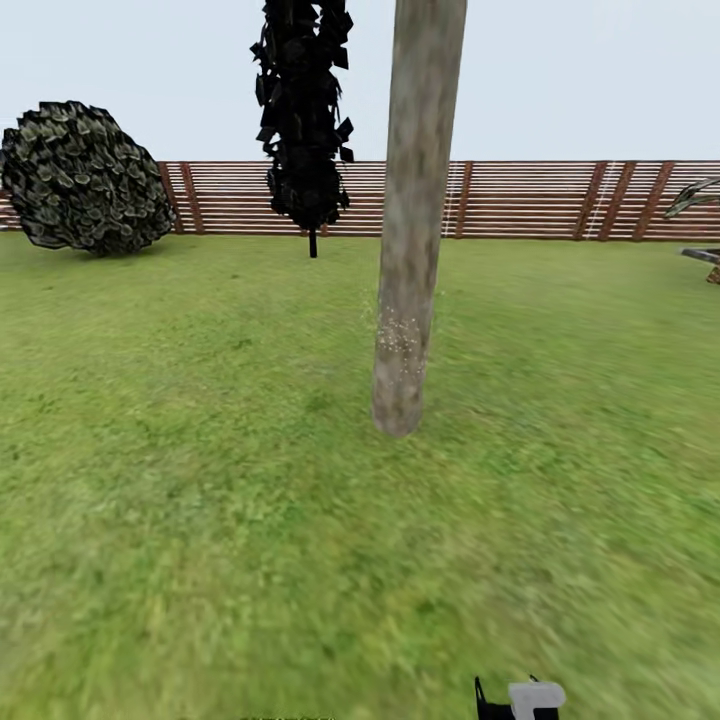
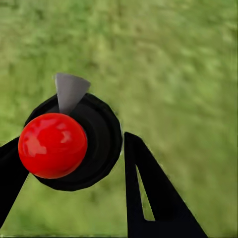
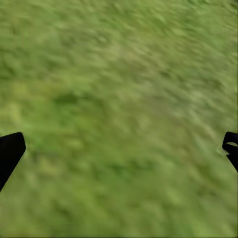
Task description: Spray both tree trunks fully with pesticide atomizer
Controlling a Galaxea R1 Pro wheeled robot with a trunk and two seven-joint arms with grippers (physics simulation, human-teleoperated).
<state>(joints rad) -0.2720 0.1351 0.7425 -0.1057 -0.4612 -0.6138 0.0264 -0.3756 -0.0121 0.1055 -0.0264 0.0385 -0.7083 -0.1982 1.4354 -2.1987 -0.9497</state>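
One tree trunk (image 1: 410,220), pale grey-brown and straight, rises from the grass ahead of me at the middle of the head view. Fine pale specks (image 1: 400,335) dot its lower part. The pesticide atomizer (image 2: 72,144) is seen from above as a black round body with a red ball and a grey nozzle. My left gripper (image 2: 74,141) is shut on it, one black finger on each side. A small black and white piece (image 1: 522,700) pokes up at the bottom edge of the head view. My right gripper (image 3: 119,153) hangs open over bare grass.
A round dark bush (image 1: 85,180) stands at the far left. A black column-shaped tree (image 1: 305,110) stands behind the trunk. The brown slat fence (image 1: 520,200) closes the lawn at the back. Some fronds (image 1: 700,195) reach in at the right edge.
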